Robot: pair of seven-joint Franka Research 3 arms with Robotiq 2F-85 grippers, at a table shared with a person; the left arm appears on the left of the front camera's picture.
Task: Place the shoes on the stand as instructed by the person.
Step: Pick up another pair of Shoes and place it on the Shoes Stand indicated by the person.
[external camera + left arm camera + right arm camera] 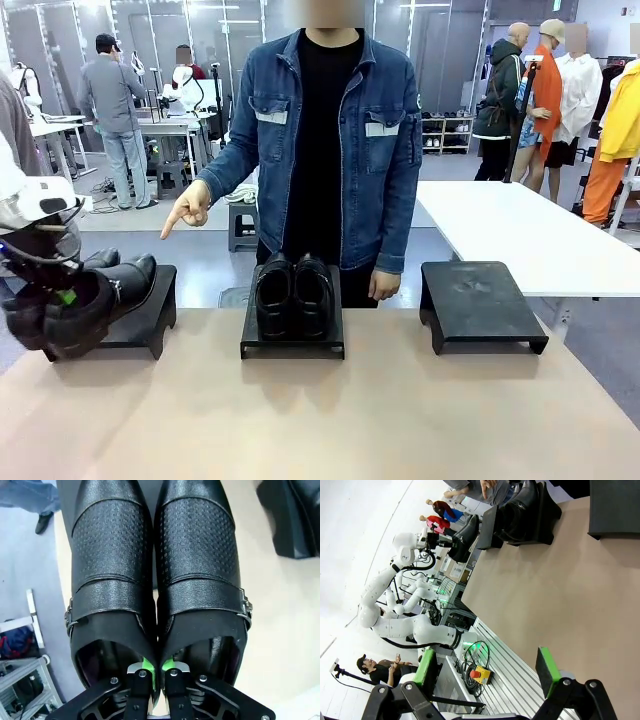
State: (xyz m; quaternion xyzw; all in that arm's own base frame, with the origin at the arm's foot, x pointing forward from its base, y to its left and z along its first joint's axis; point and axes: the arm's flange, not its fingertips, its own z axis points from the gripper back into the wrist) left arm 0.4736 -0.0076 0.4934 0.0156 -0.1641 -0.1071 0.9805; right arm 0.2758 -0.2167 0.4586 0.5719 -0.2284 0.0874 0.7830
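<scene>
My left gripper [65, 297] is shut on the strap pair of shoes [100, 295], pinching their two inner walls together. The pair hangs tilted over the near left part of the left stand [150, 322]. In the left wrist view the strap shoes [112, 570] point away from my left gripper [152, 672], side by side. The slip-on pair of shoes [293, 295] stands on the middle stand [292, 348]. The person [330, 130] points a hand [188, 210] down toward the left stand. My right gripper [487, 675] is open and holds nothing, well back from the table.
A third black stand [480, 300] sits bare at the right of the tan table [320, 420]. A white table [520, 230] stands behind it. The right wrist view shows the middle stand [520, 510] and the metal frame [520, 680] beside the table edge.
</scene>
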